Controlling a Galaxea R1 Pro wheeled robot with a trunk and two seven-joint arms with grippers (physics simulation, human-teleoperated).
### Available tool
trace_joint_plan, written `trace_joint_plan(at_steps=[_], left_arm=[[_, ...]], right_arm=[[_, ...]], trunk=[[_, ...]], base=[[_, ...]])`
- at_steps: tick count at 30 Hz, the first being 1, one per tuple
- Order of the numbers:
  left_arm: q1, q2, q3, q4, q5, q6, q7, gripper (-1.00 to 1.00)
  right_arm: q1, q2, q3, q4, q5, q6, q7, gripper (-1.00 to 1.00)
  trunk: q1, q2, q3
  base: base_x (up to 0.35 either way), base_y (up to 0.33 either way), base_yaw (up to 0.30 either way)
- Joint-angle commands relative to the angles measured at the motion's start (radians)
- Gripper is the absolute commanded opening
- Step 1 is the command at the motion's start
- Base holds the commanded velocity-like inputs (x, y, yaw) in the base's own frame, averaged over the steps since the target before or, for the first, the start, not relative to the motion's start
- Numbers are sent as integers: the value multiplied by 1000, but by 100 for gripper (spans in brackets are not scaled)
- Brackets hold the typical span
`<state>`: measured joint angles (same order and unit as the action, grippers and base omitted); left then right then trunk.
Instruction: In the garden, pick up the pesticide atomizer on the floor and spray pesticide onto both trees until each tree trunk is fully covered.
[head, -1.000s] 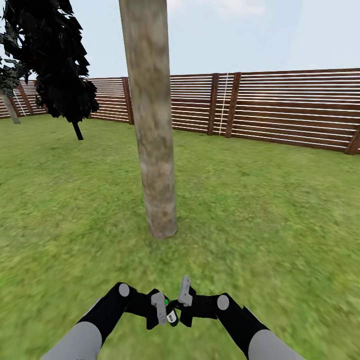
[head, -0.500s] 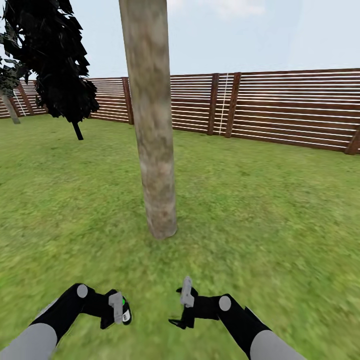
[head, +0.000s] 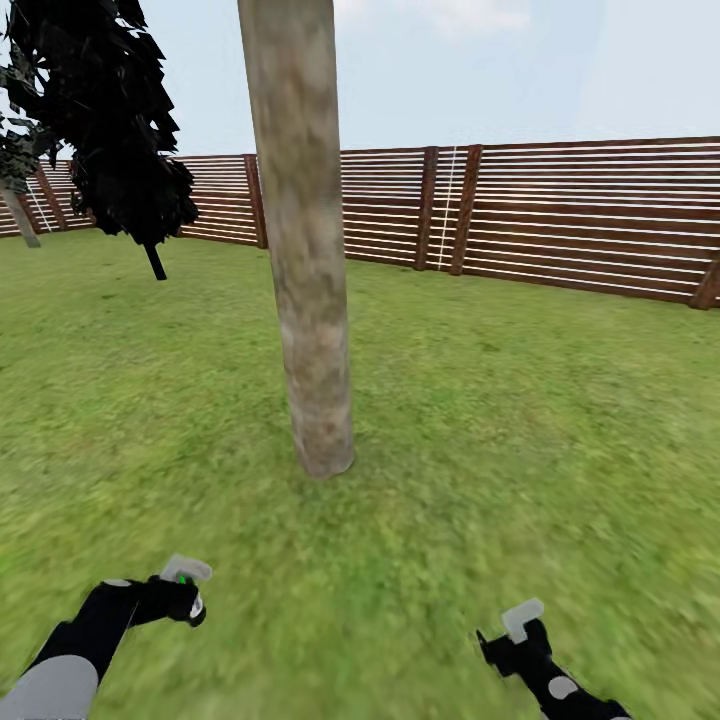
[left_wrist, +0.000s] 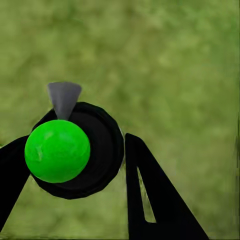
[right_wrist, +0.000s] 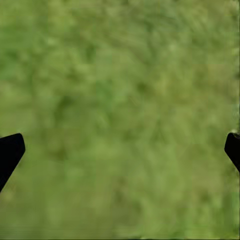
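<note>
The pesticide atomizer (head: 183, 578) is a black round bottle with a bright green cap (left_wrist: 57, 150) and a grey nozzle. My left gripper (head: 185, 592) is shut on it, low at the left over the grass; the left wrist view shows a black finger on each side of the bottle. A thick pale grey-brown tree trunk (head: 310, 300) stands straight ahead, about an arm's length beyond both grippers. My right gripper (head: 512, 632) hovers low at the right, open, with only lawn (right_wrist: 120, 100) between its fingers. A second pale trunk (head: 20, 218) leans at the far left.
A dark jagged-leaved tree (head: 110, 120) on a thin dark stem stands at the back left. A reddish-brown slatted fence (head: 560, 215) closes the lawn (head: 520, 420) behind the trunk. Open grass lies on both sides of the near trunk.
The two grippers were together in front of me; they have spread apart. The left carried the atomizer leftward, and the right swung right and lower.
</note>
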<state>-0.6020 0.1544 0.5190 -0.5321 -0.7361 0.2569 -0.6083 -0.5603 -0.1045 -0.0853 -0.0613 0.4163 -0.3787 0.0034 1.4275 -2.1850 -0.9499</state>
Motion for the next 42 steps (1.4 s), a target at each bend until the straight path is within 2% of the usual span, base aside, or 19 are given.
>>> trace_joint_plan(at_steps=[1,3,5,6,8,12,13,15,17,19,30,36,38,42], left_arm=[[0,-34,3,0,-4,20,41,-100],[-4,-92,0,-7,-12,112,97,-100],[-13,-122,-2,-16,-8,295,119,-100],[-15,-126,-2,-18,-7,321,121,-100],[-16,-168,-3,-53,-12,368,124,-100],[-19,-226,-22,-121,-14,382,126,-100],[-20,-233,-29,-137,-15,382,126,-100],[-15,-238,-42,-152,-17,383,136,-100],[-14,-240,-45,-163,-12,383,194,-100],[-13,-241,-45,-171,-5,382,216,-100],[-17,-243,-44,-177,-2,382,220,-100],[-16,-244,-43,-177,-1,381,220,-100],[-17,-251,-43,-177,0,381,218,-100],[-19,-258,-42,-183,0,379,218,-100]], right_arm=[[22,0,-5,2,-45,-50,-86,100],[52,-2,-11,4,-146,-133,-206,100],[79,-1,-11,6,-212,-165,-267,100],[84,-1,-10,6,-219,-168,-272,100],[92,5,-10,6,-230,-171,-277,100],[94,12,-10,7,-232,-171,-278,100],[94,13,-10,8,-232,-171,-278,100],[94,14,-9,8,-233,-170,-278,100],[94,14,-10,8,-233,-170,-278,100],[94,14,-10,8,-233,-170,-278,100],[94,14,-10,21,-232,-169,-278,100],[94,17,-9,21,-234,-169,-278,100],[94,32,-10,21,-234,-169,-278,100],[95,35,-11,21,-233,-169,-280,100]], trunk=[[0,0,0],[0,0,0],[0,0,0],[0,0,0],[0,0,0],[0,0,0],[0,0,0],[0,0,0],[0,0,0],[0,0,0],[0,0,0],[0,0,3],[0,0,4],[0,0,7]], base=[[0,0,0],[0,0,0],[0,0,0],[0,0,0],[0,0,0],[201,-1,0],[298,-39,0],[307,-76,0],[290,-139,0],[283,-158,0],[315,-64,-9],[334,-15,-244],[228,-173,-279],[-130,-182,-280]])
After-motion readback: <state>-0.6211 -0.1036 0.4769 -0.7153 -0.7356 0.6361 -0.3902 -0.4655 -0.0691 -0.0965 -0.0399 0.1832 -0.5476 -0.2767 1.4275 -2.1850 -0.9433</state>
